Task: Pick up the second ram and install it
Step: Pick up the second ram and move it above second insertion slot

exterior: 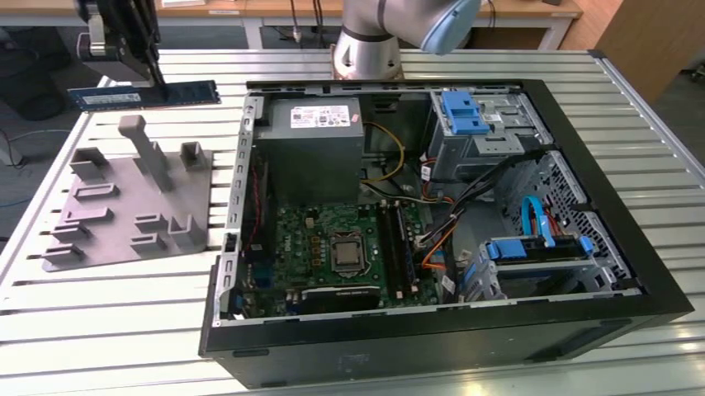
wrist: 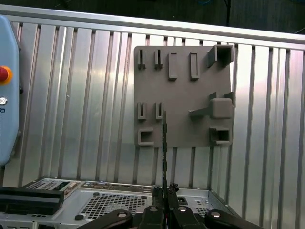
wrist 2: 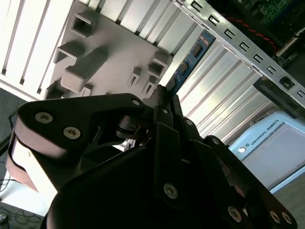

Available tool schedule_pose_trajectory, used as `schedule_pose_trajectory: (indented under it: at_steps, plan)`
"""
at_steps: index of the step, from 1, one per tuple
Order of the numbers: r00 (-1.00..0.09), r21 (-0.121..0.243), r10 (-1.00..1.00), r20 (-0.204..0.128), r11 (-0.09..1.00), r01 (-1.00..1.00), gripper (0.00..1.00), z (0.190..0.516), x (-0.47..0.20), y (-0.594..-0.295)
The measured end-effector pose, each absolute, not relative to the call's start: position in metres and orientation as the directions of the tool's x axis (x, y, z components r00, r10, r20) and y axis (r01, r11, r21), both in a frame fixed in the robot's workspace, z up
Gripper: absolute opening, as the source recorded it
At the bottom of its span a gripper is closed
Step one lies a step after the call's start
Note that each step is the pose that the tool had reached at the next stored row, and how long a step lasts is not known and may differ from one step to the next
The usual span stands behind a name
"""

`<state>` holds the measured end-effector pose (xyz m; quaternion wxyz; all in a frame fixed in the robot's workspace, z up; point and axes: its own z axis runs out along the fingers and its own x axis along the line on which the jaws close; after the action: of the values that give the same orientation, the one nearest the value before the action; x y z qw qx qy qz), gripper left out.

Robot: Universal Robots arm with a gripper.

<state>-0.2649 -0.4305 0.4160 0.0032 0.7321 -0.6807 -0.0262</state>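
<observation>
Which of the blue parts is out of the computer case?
The second ram, held in the gripper over the table; the blue brackets sit inside the case.

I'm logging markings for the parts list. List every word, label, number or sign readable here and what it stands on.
White label on the second ram, held by the gripper: too small to read.
White label on the power supply: too small to read.
Grey maker's mark on the teach pendant: a brand name, not quoted.
No other text is readable.

One ram (exterior: 144,96), one case (exterior: 441,342), one fixture (exterior: 124,202)
</observation>
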Motion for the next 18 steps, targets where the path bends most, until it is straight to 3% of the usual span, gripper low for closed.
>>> schedule_pose_trajectory:
  at_steps: [18]
  plan:
    - [0.072,0.040,-0.997,-0.034,-0.073,-0.997,0.14,0.416,-0.232,-0.431]
